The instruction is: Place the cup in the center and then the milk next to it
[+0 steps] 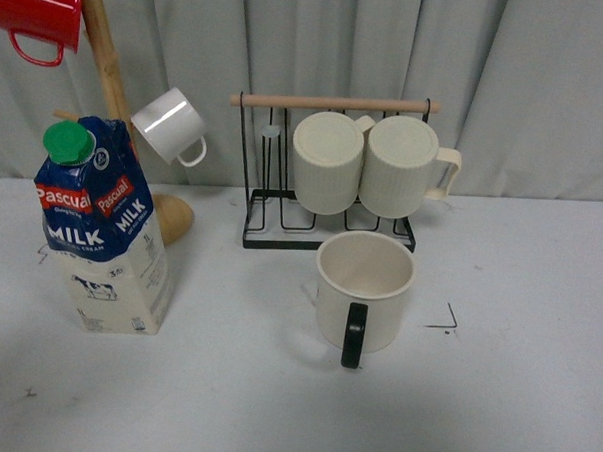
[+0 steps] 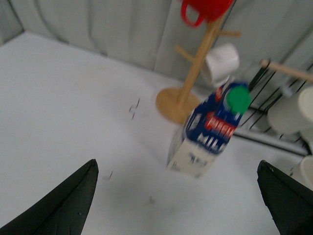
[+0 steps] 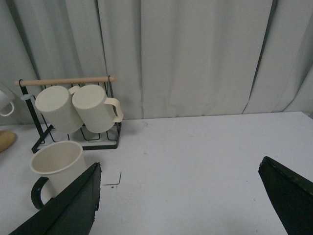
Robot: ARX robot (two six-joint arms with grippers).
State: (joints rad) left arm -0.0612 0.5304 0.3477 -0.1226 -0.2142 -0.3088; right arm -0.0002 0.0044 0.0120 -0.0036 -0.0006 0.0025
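We judge the cup's part done, so the step in hand is fetching the milk (image 1: 106, 228), which stands upright toward the left edge of the table (image 1: 273, 415), just in front of the wooden mug tree (image 1: 106, 62). To do it well, we would bring the left claw (image 2: 176, 162) in low and level. We would close on the carton's flat sides below its sloped blue top, and firmly enough that a tall, top-heavy box does not swing or tip when lifted. We would also steer clear of the tree's base behind it. The left claw is spread wide, both dark fingers (image 2: 73, 200) empty. In its blurred wrist view, the milk lies ahead of it, roughly between the lines of the two fingers but well apart from both, so nothing is gripped yet. Further right, the cup (image 1: 364, 289) sits upright in the center (image 1: 267, 330), its black handle facing the front edge. It is just in front of the wire rack (image 1: 326, 237) holding two ribbed mugs (image 1: 329, 162), with a black corner mark (image 1: 447, 320) near its right side. We would set the milk down on the bare patch to the cup's left, near it but not touching, and keep the carton clear of the handle. The right claw (image 3: 179, 162) is likewise wide open and empty, with the cup ahead of it and off to one side.
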